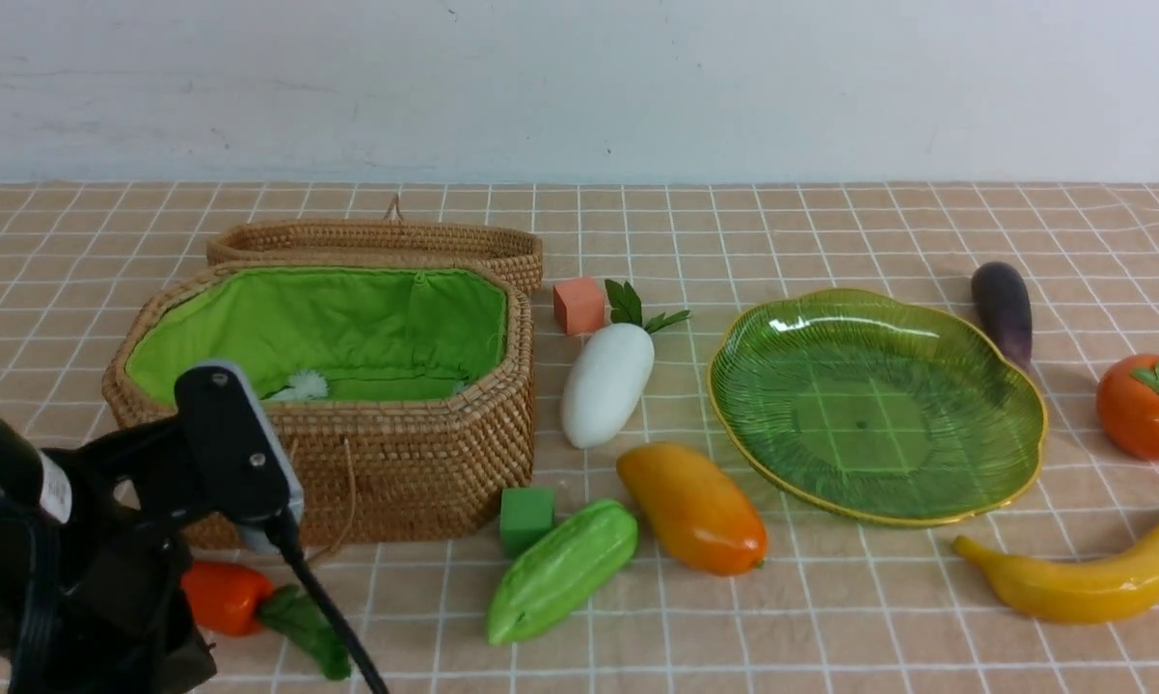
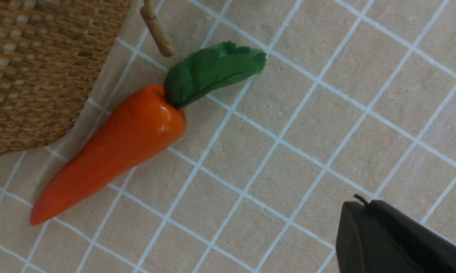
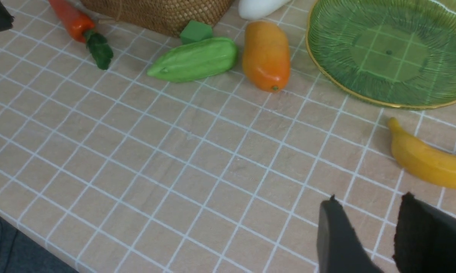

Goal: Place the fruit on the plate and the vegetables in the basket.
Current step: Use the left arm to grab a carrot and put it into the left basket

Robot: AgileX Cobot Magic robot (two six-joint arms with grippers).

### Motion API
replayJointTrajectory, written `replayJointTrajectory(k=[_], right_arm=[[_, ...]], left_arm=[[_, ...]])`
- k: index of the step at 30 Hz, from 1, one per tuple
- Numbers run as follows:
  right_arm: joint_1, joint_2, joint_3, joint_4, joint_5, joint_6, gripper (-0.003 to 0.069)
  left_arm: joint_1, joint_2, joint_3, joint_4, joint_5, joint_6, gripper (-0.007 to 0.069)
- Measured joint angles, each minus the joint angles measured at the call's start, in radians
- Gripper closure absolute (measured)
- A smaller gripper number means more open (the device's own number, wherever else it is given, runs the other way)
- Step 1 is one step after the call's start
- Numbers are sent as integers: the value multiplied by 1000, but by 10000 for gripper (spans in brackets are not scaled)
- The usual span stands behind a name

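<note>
The mango (image 1: pixel 695 506), banana (image 1: pixel 1081 578) and persimmon (image 1: pixel 1144 405) lie on the bench (image 1: pixel 830 627) around the plate (image 1: pixel 878 405), none on it. The eggplant (image 1: pixel 1004 310) lies behind the plate. The radish (image 1: pixel 606 384) and gourd (image 1: pixel 560 569) sit between the plate and the open basket (image 1: pixel 425 453). The carrot (image 2: pixel 114 151) lies just beside the basket, under the left arm (image 1: pixel 78 540). The left jaws are shut. The right jaws are released, near the banana.

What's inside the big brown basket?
The basket shows its bright green cloth lining and a small white scrap low down, too hidden to identify. Its front wall covers the bottom, so I cannot see what else lies there.
</note>
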Motion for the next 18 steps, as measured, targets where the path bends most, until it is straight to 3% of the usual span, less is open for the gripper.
replayJointTrajectory(k=[4,10,18], right_arm=[[0,0,0,-7,-1,-1,421],[0,0,0,-13,-15,-2,423],[0,0,0,-15,-22,-2,423]], left_arm=[[5,-57,78,40,-48,60,638],[8,6,140,158,-241,131,606],[8,206,142,289,-400,145,223]])
